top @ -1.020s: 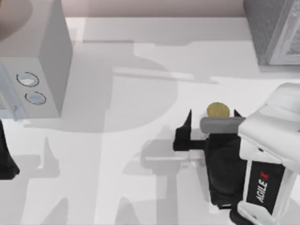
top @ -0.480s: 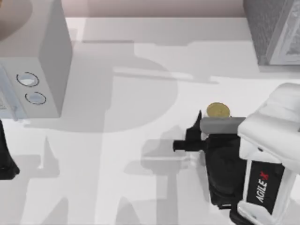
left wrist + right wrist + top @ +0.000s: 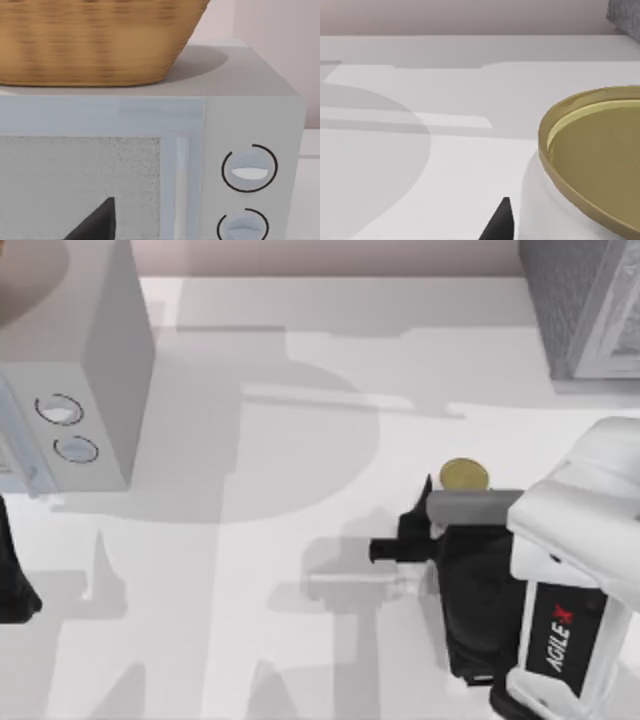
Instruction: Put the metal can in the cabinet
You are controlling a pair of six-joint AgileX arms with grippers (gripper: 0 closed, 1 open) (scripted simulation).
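Progress: early, by my reading. The metal can stands upright on the tabletop, right of centre, not lifted and not in the cabinet.
Done: the right gripper is down at the can, set for a grasp.
Left: lift the can, carry it to the grey cabinet at the tabletop's far right corner, well apart from the can, and set it inside.
Can and jaws: in the top view one dark fingertip stands just beside the can's left side; the opposite finger is hidden under the wrist housing. In the right wrist view the gold top sits very close, with a dark fingertip just beside the white wall.
Jaw state: drawn in narrow about the can; whether they truly grip it I cannot tell, as no contact line is visible.
Left arm: parked at the tabletop's left edge, its camera facing the microwave with the wicker basket on top; its jaws cannot be judged.
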